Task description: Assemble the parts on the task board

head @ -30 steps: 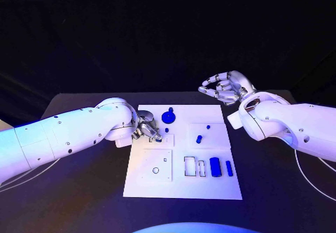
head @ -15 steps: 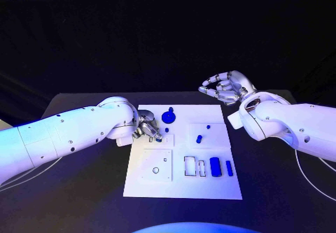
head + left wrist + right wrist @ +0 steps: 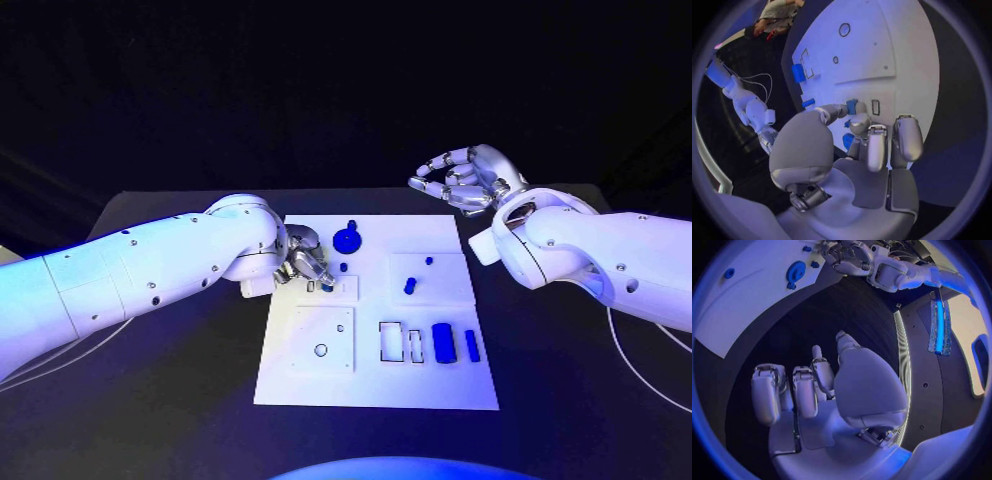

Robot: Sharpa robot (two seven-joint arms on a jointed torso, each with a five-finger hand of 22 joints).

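Black table (image 3: 144,400) carries the white board (image 3: 378,385) in the middle of the frame. Between one second ago and now, almost nothing on the board has changed; only the left arm has shifted a little, its elbow part lying further toward the centre, while the left hand (image 3: 304,258) stays at the same place on the upper left part of the board. In the left wrist view this hand (image 3: 848,150) pinches a small blue part (image 3: 852,106) between its fingertips, just beside a narrow slot (image 3: 876,107). I judge that it is aligning this part for insertion, so the step is slow and not yet finished.

Right hand (image 3: 462,180) hangs above the upper right corner of the board, fingers curled in and holding nothing, as before.

Counted in the head view: one board, two hands, one round blue part (image 3: 348,240) at the top, three small blue pegs (image 3: 410,286) in the middle, and two blue blocks (image 3: 443,343) at the lower right, beside two empty slots.
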